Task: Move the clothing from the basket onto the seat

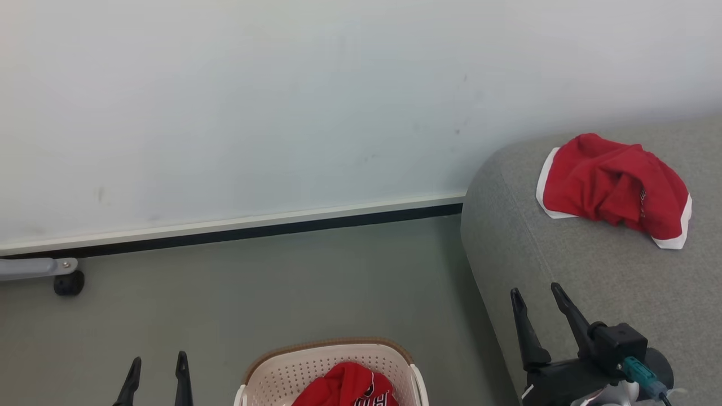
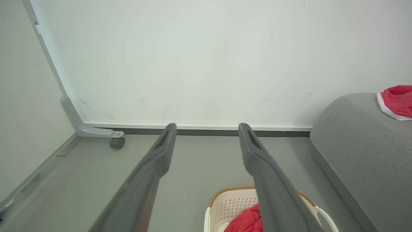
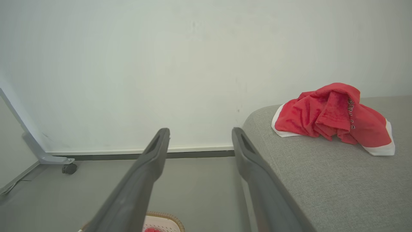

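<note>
One red garment with white trim [image 1: 615,189] lies crumpled on the grey seat [image 1: 592,282] at the right, also seen as the red garment [image 3: 331,117] and a red edge [image 2: 397,101]. A red jersey with lettering [image 1: 347,389] sits in the cream basket [image 1: 282,375] on the floor at the bottom centre. My left gripper [image 1: 158,363] is open and empty, left of the basket. My right gripper [image 1: 536,293] is open and empty, above the seat's near left edge. In the left wrist view the basket [image 2: 225,206] and the jersey [image 2: 246,222] lie below my left gripper [image 2: 207,127].
A white wall panel with a dark baseboard [image 1: 237,231] runs behind the grey floor. A grey wheeled foot with a black caster [image 1: 67,282] stands at the far left by the wall.
</note>
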### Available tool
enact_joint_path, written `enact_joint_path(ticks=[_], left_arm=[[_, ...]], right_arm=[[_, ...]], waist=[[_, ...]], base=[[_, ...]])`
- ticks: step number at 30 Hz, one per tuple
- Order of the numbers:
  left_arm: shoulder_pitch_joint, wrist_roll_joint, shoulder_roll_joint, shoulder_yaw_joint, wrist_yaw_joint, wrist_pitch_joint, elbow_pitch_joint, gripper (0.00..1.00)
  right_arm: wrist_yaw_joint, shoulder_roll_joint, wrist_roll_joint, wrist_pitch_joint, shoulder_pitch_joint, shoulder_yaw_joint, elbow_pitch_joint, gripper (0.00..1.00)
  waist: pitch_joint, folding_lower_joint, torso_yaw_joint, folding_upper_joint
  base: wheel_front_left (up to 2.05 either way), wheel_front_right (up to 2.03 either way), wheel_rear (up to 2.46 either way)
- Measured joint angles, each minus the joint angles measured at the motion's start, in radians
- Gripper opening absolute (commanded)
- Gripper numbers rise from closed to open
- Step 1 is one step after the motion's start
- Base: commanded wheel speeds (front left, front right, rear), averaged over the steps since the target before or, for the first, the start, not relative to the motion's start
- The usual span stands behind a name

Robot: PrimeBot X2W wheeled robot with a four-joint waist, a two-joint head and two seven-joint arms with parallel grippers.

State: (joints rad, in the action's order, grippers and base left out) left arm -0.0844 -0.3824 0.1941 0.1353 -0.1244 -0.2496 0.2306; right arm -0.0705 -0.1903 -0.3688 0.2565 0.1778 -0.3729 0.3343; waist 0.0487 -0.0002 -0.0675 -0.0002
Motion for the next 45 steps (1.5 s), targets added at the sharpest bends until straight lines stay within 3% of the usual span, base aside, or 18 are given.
enact_joint_path(ticks=[16, 26, 35, 45], left_arm=[[-0.065, 0.03, -0.016, -0.04, 0.0, 0.0, -0.092, 1.0], [-0.052, 0.06, -0.016, 0.001, 0.001, 0.0, -0.103, 1.0], [0.1, 0.112, -0.02, 0.101, 0.038, 0.043, -0.068, 1.0], [0.306, 0.145, -0.086, 0.178, 0.065, 0.113, 0.075, 1.0]], right_arm=[[-0.019, -0.022, 0.014, 0.0, -0.106, 0.027, -0.163, 1.0], [-0.028, -0.053, 0.021, 0.0, -0.107, 0.073, -0.231, 1.0], [-0.035, -0.079, 0.037, 0.0, -0.057, 0.118, -0.286, 1.0], [-0.033, -0.112, 0.057, 0.0, 0.091, 0.139, -0.343, 1.0]], waist=[[0.008, 0.0001, 0.019, 0.0002], [-0.047, 0.0002, 0.012, 0.0002], [-0.151, 0.0004, 0.0, 0.0003], [-0.304, 0.0005, -0.035, 0.0005]], base=[[0.0, 0.0, 0.0], [0.0, 0.0, 0.0], [0.0, 0.0, 0.0], [0.0, 0.0, 0.0]])
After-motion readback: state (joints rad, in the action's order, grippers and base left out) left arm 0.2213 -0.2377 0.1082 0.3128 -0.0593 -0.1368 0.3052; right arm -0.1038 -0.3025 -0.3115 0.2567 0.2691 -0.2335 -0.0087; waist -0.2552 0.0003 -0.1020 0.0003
